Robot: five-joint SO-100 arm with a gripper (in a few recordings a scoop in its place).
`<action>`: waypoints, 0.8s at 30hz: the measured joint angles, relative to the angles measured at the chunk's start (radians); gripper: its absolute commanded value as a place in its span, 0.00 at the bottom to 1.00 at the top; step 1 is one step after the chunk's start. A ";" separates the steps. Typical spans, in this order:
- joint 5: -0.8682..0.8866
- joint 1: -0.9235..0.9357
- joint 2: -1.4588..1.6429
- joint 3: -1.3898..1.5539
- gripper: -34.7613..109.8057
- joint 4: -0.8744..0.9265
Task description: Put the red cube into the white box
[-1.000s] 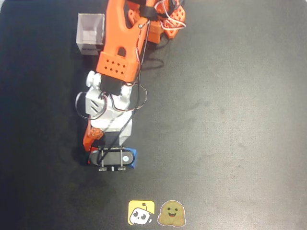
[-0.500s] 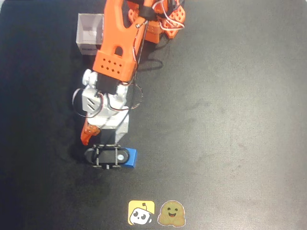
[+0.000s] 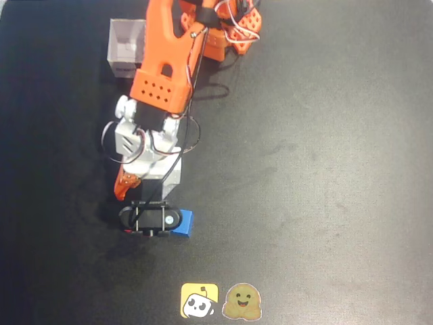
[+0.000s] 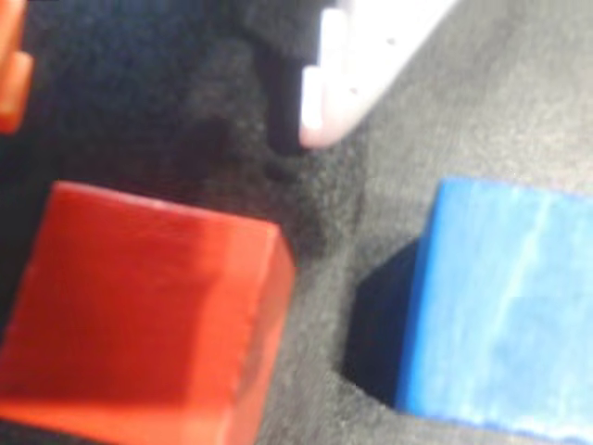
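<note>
Here, seen from my own wrist and from above:

My gripper (image 4: 167,83): low over the dark table (image 3: 325,169), fingers pointing down. The white finger (image 4: 371,65) shows at the top of the wrist view, the orange finger (image 4: 11,79) at the far left edge.

Jaws: parted, holding nothing. The gap looks wider than the cube.

Red cube (image 4: 139,315): on the table just below the gap, between the two fingers but nearer the orange one. It touches neither finger as far as I can tell. From above, only a sliver shows (image 3: 127,231) beside the wrist camera.

Blue cube (image 4: 500,306): just beside the red cube, outside my white finger. A strip of bare table separates the two.

White box (image 3: 125,47): well apart, back near my base, open top up.

Key relation: the cube lies ahead of my fingertips, off-centre toward the orange side. I judge I must reach further over it before closing.

Risk: the white finger could nudge the blue cube.
</note>
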 measured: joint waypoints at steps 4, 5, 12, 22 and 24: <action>0.008 0.000 0.026 0.023 0.40 0.002; 0.008 0.002 0.031 0.023 0.40 0.005; 0.008 0.002 -0.003 -0.028 0.40 0.037; 0.044 -0.049 -0.043 -0.127 0.40 0.077; 0.044 -0.043 -0.063 -0.152 0.40 0.081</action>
